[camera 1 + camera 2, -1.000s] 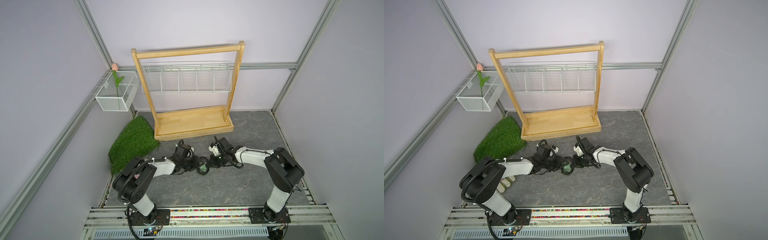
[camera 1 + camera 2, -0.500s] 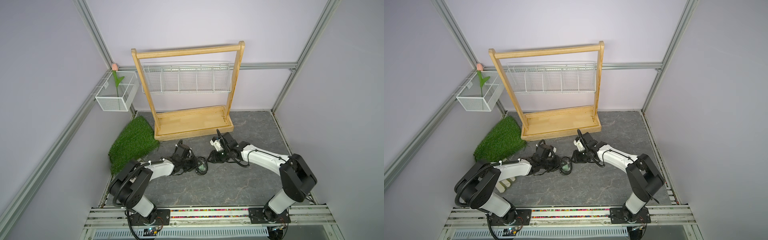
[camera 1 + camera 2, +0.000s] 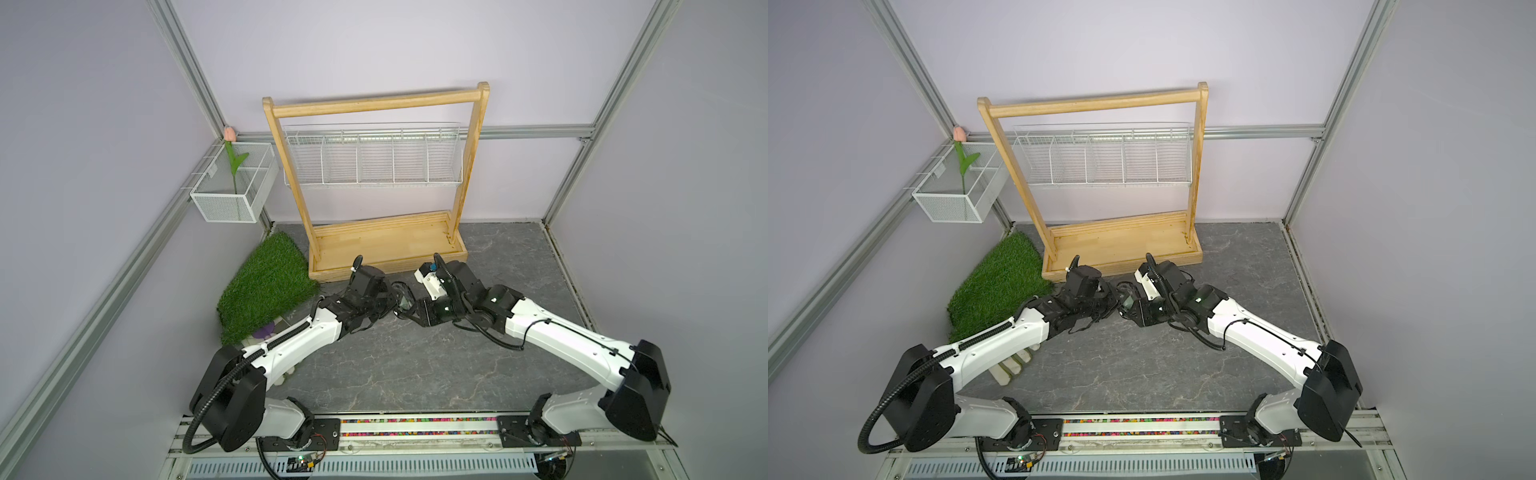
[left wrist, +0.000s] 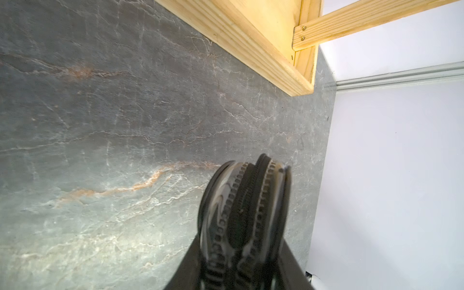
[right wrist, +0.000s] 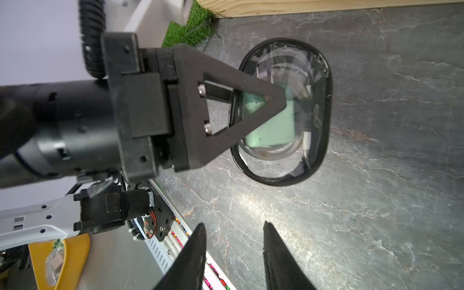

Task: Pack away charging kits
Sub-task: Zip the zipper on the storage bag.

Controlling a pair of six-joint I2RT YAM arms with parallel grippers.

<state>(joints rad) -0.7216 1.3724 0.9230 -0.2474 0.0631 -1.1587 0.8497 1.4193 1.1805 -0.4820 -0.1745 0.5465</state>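
Observation:
The clear oval pouch with a black rim hangs in my left gripper, which is shut on its edge. Inside it lie the charging kits: a mint-green charger block and a thin white cable. In the left wrist view the pouch's zipper edge stands between the fingers of the left gripper. My right gripper is open and holds nothing, a short way from the pouch. In both top views the left gripper and right gripper meet at the pouch in front of the rack.
A wooden rack with a tray base and a white wire basket stands just behind the grippers. A grass mat lies at the left. A mesh box with a tulip hangs on the left wall. Pale items lie under the left arm.
The right gripper has opened near the pouch. The left gripper has lifted the pouch up off the table, and both arms have risen, with their elbows drawn back.

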